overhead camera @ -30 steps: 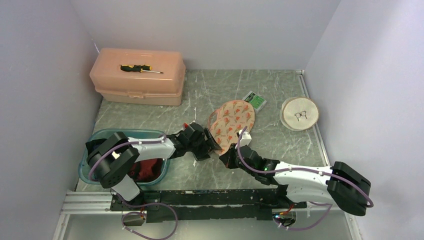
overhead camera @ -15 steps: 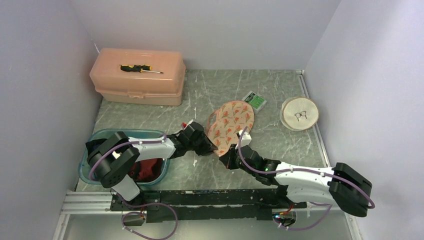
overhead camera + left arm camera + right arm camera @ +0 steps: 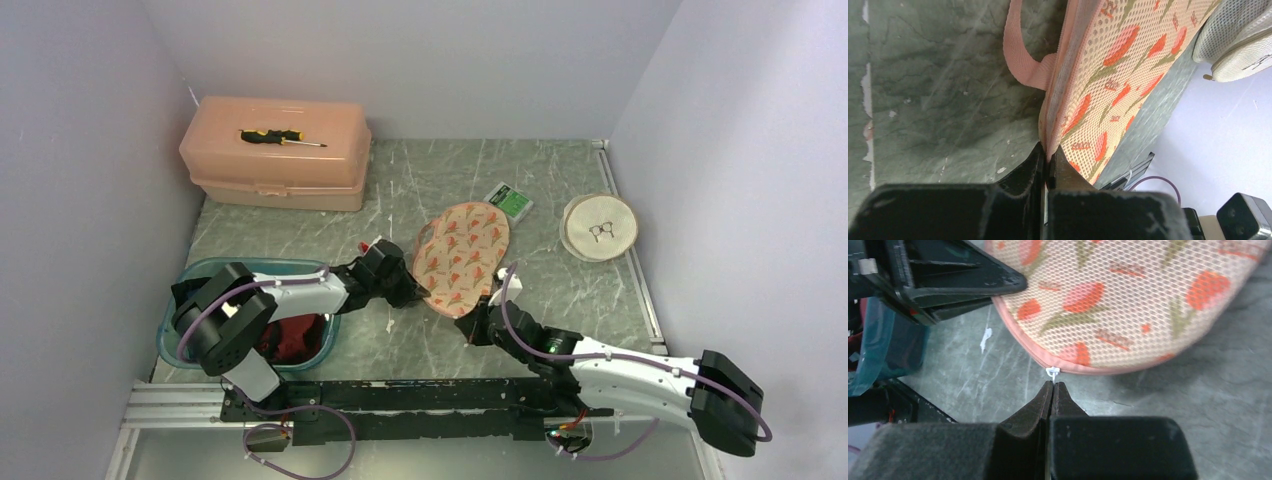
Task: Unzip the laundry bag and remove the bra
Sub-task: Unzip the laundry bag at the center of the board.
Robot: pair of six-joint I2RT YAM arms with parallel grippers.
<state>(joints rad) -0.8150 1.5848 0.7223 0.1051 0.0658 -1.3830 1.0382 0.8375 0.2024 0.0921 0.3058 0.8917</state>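
At the near rim of the laundry bag (image 3: pixel 1128 60), the left claw (image 3: pixel 1048 150) is clamped on the seam. The right claw (image 3: pixel 1053 385) appears closed on the white zipper pull (image 3: pixel 1052 372). The light, limp mesh will likely slide unless anchored. No bra shows, presumably zipped inside. Open bench (image 3: pixel 580 285) lies right of the bag, while a tub (image 3: pixel 200 272) crowds its left.

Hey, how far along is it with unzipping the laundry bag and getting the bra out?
Done: both arms are in place on the laundry bag.
In hand: the left gripper is shut on the bag's edge, pinning it, and the right gripper is shut at the white zipper pull, apparently pinching it.
Left: the seam looks closed, so the unzipping itself remains, then taking out the bra, which isn't visible through the mesh.
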